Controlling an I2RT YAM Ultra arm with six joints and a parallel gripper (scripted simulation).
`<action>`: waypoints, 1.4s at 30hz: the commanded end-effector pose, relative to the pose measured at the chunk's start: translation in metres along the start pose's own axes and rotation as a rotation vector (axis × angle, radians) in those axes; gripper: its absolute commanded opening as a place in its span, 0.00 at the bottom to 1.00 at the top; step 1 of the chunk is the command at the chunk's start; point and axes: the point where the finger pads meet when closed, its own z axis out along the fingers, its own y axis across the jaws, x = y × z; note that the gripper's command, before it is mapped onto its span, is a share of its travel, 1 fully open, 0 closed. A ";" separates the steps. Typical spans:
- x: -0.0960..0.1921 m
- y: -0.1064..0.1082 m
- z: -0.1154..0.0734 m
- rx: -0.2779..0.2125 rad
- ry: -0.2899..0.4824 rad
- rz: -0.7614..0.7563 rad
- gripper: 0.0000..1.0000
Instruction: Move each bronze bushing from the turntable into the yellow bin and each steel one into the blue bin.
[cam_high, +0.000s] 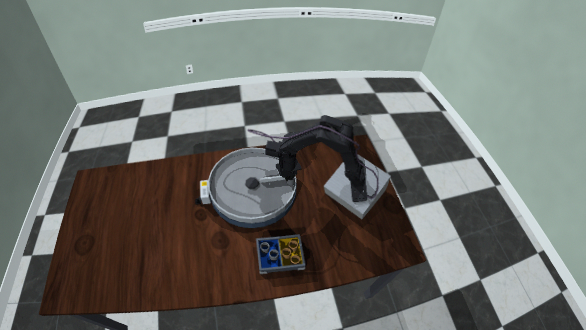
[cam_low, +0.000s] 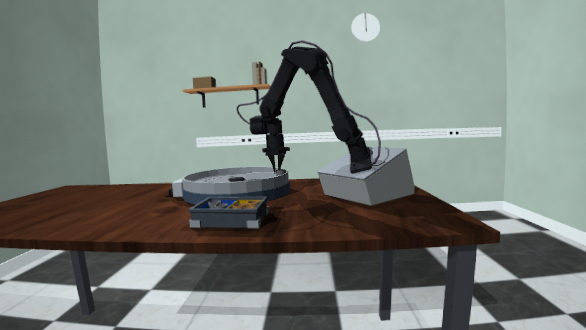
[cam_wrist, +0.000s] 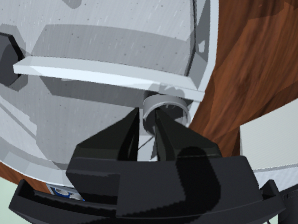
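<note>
The turntable (cam_high: 234, 202) (cam_low: 235, 188) (cam_wrist: 120, 42) holds one grey steel bushing (cam_wrist: 166, 101), standing in the corner between the diverter bar and the rim. My gripper (cam_high: 288, 178) (cam_low: 278, 171) (cam_wrist: 147, 113) points down over it, its fingers slightly apart with nothing held. In the wrist view the left fingertip appears just outside the bushing's wall and the right one over its hole; exact height is unclear. The blue bin (cam_high: 263, 259) holds two steel bushings (cam_high: 264, 246) (cam_high: 273, 254). The yellow bin (cam_high: 284, 243) holds three bronze bushings (cam_high: 293, 244) (cam_high: 286, 252) (cam_high: 295, 259).
The pale diverter bar (cam_high: 270, 179) (cam_wrist: 105, 70) runs from the dark hub (cam_high: 252, 183) (cam_low: 236, 179) to the raised rim. The two bins share a grey tray (cam_low: 227, 218) in front of the turntable. The arm's grey base block (cam_high: 340, 191) (cam_low: 390, 181) stands to the right.
</note>
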 end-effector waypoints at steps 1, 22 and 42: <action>-0.005 -0.001 0.001 -0.007 -0.023 0.008 0.14; -0.007 0.005 -0.005 -0.024 -0.035 0.000 0.14; -0.005 0.001 -0.005 -0.008 -0.023 0.003 0.00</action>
